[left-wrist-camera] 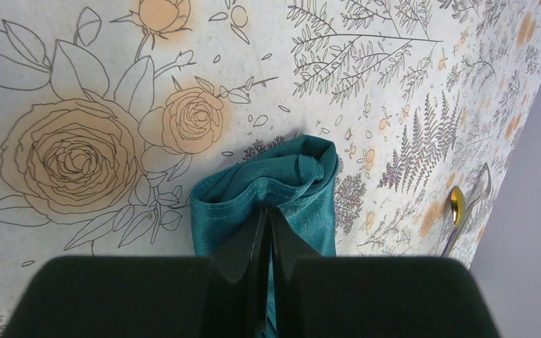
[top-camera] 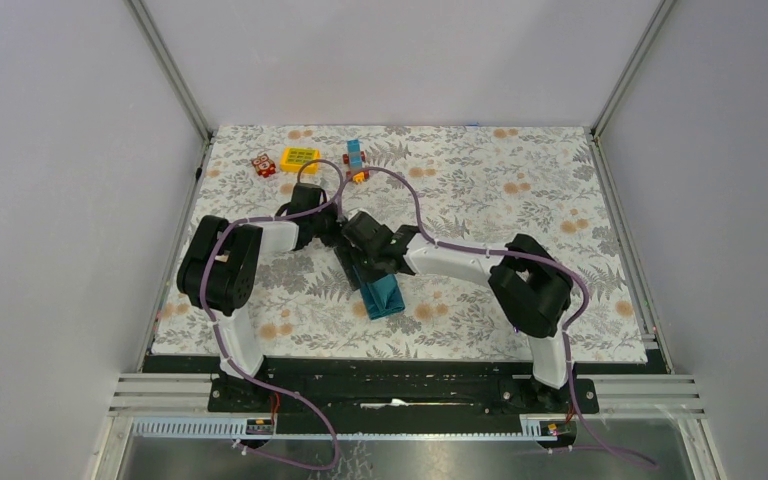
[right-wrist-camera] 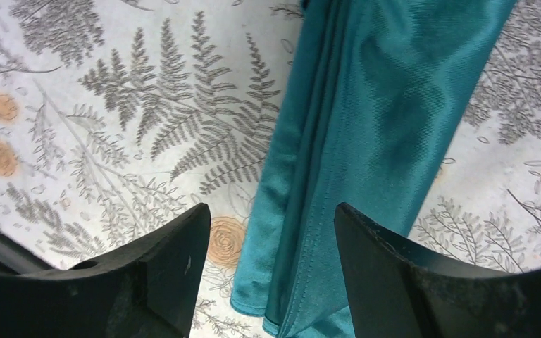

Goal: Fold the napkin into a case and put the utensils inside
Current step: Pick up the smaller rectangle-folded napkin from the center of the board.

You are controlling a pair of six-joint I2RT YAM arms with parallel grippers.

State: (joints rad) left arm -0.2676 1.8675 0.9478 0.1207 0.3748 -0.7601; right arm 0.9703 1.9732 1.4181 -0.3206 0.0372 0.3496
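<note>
**Mid-task state.** The napkin (top-camera: 382,297) lies on the floral tablecloth (top-camera: 520,180), folded into a long, narrow band of several layers, with one end bunched and rolled over.

- **Left gripper** (left-wrist-camera: 268,236): closed to a sliver on the bunched end of the napkin, with a fold of teal cloth pinched between its fingertips.
- **Right gripper** (right-wrist-camera: 271,211): hovers above the flat stretch of the napkin with its jaws spread wide, gripping nothing.
- **Utensils** (left-wrist-camera: 458,211): lie bare on the tablecloth, well apart from the napkin and off to its side, neither held nor enclosed.
- **Toy blocks** (top-camera: 300,158): sit beyond the napkin's far end and play no part.

**Judged progress.** The folding appears well advanced, though it cannot be told whether the band yet forms an open pocket. Placing both utensils inside the napkin is entirely left to do.
</note>
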